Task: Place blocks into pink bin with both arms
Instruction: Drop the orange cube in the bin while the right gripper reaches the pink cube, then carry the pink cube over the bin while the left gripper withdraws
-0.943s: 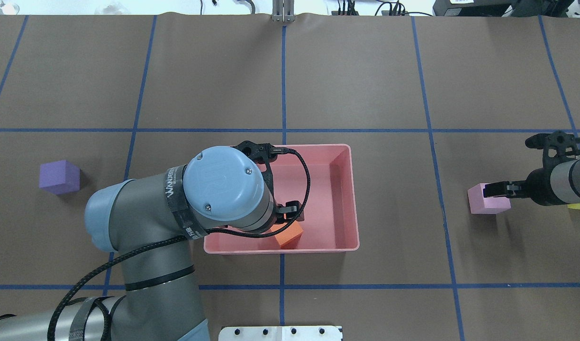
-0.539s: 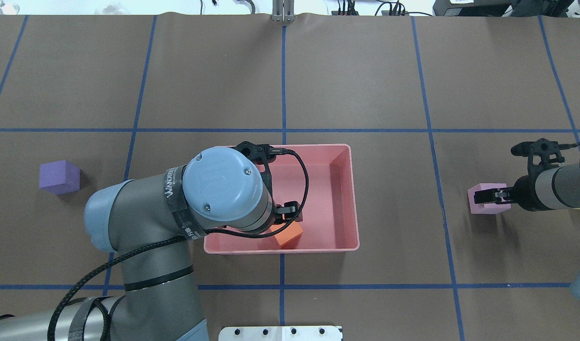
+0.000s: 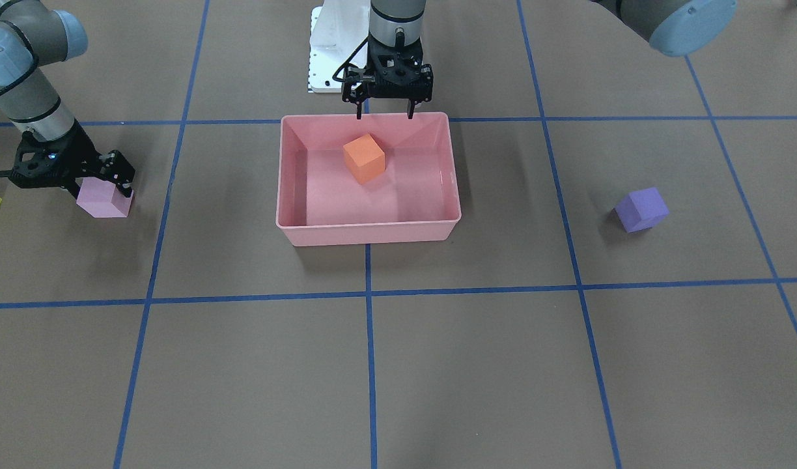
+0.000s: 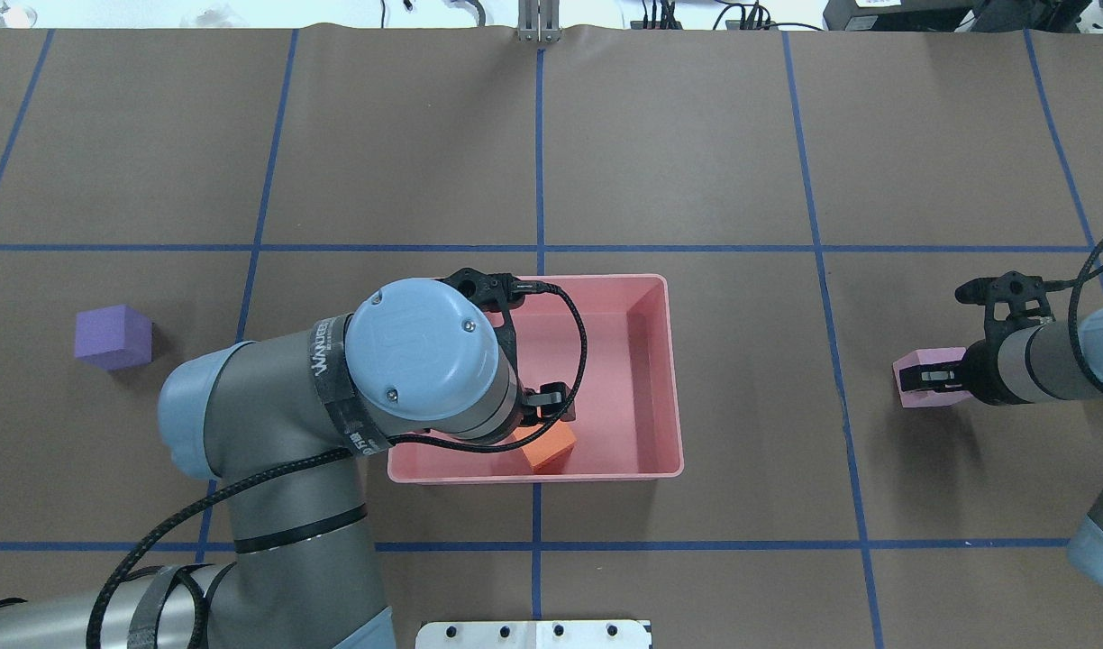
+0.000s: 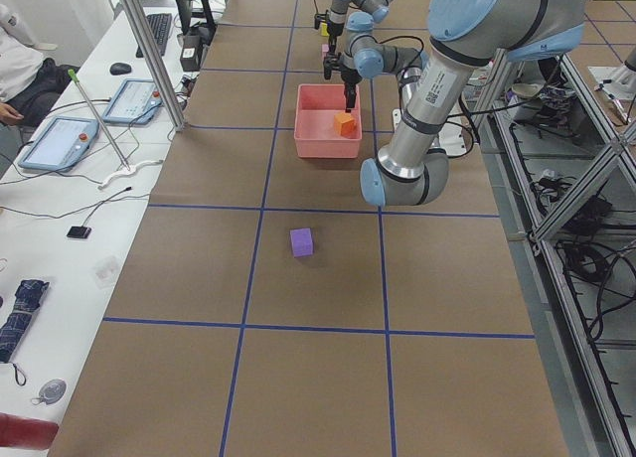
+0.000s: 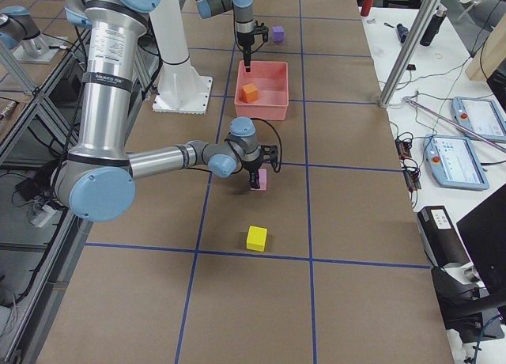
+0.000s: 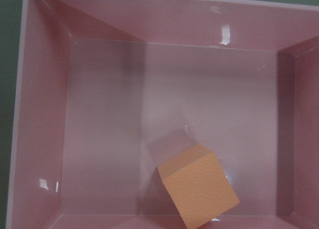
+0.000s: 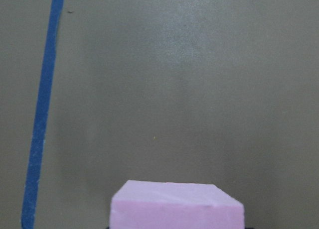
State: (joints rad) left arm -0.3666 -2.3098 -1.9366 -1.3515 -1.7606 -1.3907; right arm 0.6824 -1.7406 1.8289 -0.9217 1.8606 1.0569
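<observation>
Since a moment earlier, the right gripper (image 3: pixel 101 190) has slid further over the light pink block (image 3: pixel 104 202), which sits on the table well apart from the pink bin (image 3: pixel 366 233), on the robot's right. Its fingers straddle the cube as if for a pickup, though whether they press it cannot be told. The left gripper (image 3: pixel 384 114) has stayed put, fingers apart and empty above the bin's robot-side wall, a pose that fits a finished drop: the orange block (image 3: pixel 364 158) lies askew on the bin floor below. The purple block (image 3: pixel 641 210) and yellow block (image 6: pixel 256 238) wait on the table outside

Orange block (image 3: pixel 364 158), purple block (image 3: pixel 641 210), light-pink block (image 3: pixel 102 202), yellow block (image 6: pixel 256 238), salmon-pink bin (image 3: pixel 368 234)
</observation>
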